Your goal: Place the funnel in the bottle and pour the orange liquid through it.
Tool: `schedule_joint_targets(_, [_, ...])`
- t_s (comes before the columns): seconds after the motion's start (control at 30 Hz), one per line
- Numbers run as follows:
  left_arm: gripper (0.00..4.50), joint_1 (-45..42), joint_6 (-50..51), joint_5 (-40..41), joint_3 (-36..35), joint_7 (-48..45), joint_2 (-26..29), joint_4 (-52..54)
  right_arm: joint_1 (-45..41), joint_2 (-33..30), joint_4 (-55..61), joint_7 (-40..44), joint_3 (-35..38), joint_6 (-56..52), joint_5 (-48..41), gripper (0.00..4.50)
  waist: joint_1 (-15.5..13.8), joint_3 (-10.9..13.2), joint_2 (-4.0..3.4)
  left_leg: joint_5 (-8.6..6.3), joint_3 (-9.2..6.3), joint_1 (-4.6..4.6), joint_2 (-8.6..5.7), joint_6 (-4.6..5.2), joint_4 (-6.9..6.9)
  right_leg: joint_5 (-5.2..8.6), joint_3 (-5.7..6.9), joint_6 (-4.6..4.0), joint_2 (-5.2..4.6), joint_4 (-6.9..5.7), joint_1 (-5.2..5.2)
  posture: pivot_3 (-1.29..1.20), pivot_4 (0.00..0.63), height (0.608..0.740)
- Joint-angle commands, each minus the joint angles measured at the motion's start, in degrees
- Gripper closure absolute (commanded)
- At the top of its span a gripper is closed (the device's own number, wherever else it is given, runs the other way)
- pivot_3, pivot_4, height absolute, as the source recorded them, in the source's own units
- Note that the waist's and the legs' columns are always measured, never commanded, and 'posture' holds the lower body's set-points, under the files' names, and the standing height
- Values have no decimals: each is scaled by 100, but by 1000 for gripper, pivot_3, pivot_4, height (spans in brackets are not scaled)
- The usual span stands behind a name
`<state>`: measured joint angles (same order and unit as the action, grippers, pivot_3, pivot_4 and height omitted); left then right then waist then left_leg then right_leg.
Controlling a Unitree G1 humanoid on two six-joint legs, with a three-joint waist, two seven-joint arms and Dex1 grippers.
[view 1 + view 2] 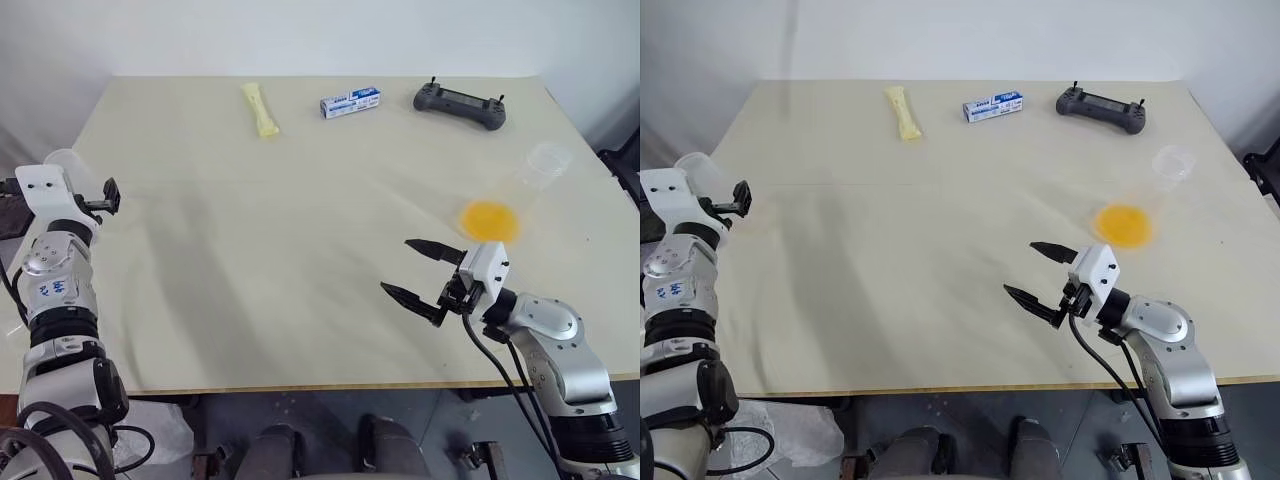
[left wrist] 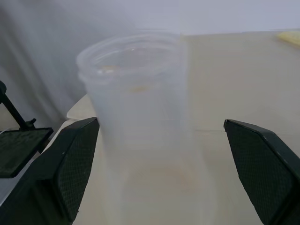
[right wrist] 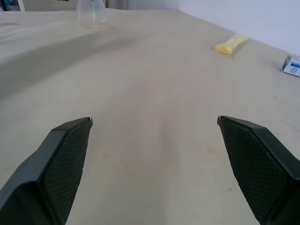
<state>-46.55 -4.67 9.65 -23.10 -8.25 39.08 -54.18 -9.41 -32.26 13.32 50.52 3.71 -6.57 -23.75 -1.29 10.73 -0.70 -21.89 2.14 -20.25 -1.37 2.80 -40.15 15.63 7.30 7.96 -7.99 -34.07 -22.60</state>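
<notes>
**A:** At the table's left edge, what is seen of the left gripper (image 2: pixel 159 168)?

**B:** Its two black fingers are spread wide, and a clear vessel (image 2: pixel 136 108) is seen upright between them, close in front. No contact between fingers and vessel can be made out; nothing is clamped. Whether this vessel is the bottle or its twin cannot be told.

**A:** And the right gripper (image 1: pixel 420 272)?

**B:** It is held level above the near right part of the table (image 1: pixel 280 260), pointing toward the left, fingers fully parted and nothing held. Bare tabletop is seen between the fingers in the right wrist view.

**A:** Where is the orange liquid (image 1: pixel 489 220) found?

**B:** Just beyond the right gripper, as a round orange patch at the base of a clear flask (image 1: pixel 535 172) near the table's right edge. The flask's rim is seen up and to the right of the orange base.

**A:** What else is laid out?

**B:** Along the far edge, a pale yellow packet (image 1: pixel 261 109), a small blue-and-white box (image 1: pixel 350 102) and a dark handheld controller (image 1: pixel 459 103) are set in a row, well apart from both grippers.

**A:** The funnel?

**B:** It cannot be made out.
</notes>
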Motion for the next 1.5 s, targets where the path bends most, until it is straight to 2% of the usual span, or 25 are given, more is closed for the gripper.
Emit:
schedule_joint_targets(0.03, [0, -296, -294, -84, 53, 15, 183, -239, 40, -79, 234, -35, 182, 19, -77, 19, 2, 0, 1, 0, 0, 0, -1, 0, 0, 0, 0, 0, 0, 0, 0, 0, 150, 740])
schedule_joint_targets(0.2, [0, -528, -469, -79, 88, -22, 162, -557, 94, -95, 295, -84, 221, 16, -73, 19, 0, 0, 2, 0, 0, 0, -1, 0, 0, 0, 1, 0, 0, 0, 0, 0, 150, 740])
schedule_joint_targets(0.3, [530, -621, -417, -34, 66, -16, 176, -698, 131, -107, 340, -103, 244, 8, -74, 0, 0, 0, 2, 0, 1, 0, -1, 1, 0, 0, 1, 0, 0, -1, 0, 0, 150, 740])
schedule_joint_targets(0.43, [1817, -617, -463, -3, 53, -87, 203, -698, 164, -122, 399, -138, 291, -5, -73, 0, -4, 0, 2, 0, 0, 0, 0, 1, 0, 0, 1, 0, 0, -2, 0, 0, 150, 740])
schedule_joint_targets(0.47, [2083, -612, -451, 8, 51, -123, 212, -688, 162, -127, 404, -146, 301, -9, -78, 0, -7, 0, 3, 0, 0, 0, -1, 1, -1, 0, 1, 0, -1, -3, 0, 0, 150, 740])
schedule_joint_targets(0.5, [2160, -612, -445, 14, 51, -147, 216, -685, 156, -131, 400, -151, 307, -9, -81, 0, -8, 0, 3, 0, -1, 0, -1, 1, -1, 0, 2, 1, -1, -3, 0, 0, 150, 740])
schedule_joint_targets(0.63, [2161, -629, -380, 66, 119, -511, 183, -415, 106, -159, 355, -157, 346, 5, -82, 0, -6, -1, 4, 1, -1, 0, -2, 1, -2, 0, 1, 1, -1, -3, 0, 0, 150, 740])
schedule_joint_targets(0.73, [2161, -642, -225, 184, 374, -1370, 1, 210, 31, -185, 319, -148, 386, -11, -112, 0, -11, 3, 12, 1, -2, -4, -2, 1, -3, 0, 4, 1, -1, -3, 0, 0, 150, 740])
schedule_joint_targets(0.93, [2161, -481, 669, 693, 1109, -3032, -650, 1955, -58, -306, 193, -27, 533, 49, -153, 0, -9, 4, 14, 1, -4, -10, -5, 3, -11, -3, 3, 5, -2, -1, 1, 0, 150, 740])
schedule_joint_targets(1.13, [2161, -427, 1394, 971, 1866, -4209, -1274, 2855, 35, -496, 132, 287, 721, 126, -274, 0, 11, 4, 13, 1, 2, -10, 5, 3, -9, -3, 2, 5, 9, 3, 0, 0, 150, 740])
schedule_joint_targets(1.3, [2161, -532, 1953, 1099, 2483, -5136, -1729, 3060, 295, -523, 291, 242, 898, 212, -236, 0, -2, 4, 13, 1, 6, -10, 6, 3, -10, -3, -1, 5, 10, 4, 0, 0, 150, 740])
schedule_joint_targets(1.5, [2161, -762, 1894, 815, 2906, -5569, -1978, 2713, 924, -423, 868, -128, 1124, 153, -244, 0, -31, 4, 13, 2, 6, -11, 6, 3, -12, -3, -4, 5, 11, 6, 1, 0, 150, 740])
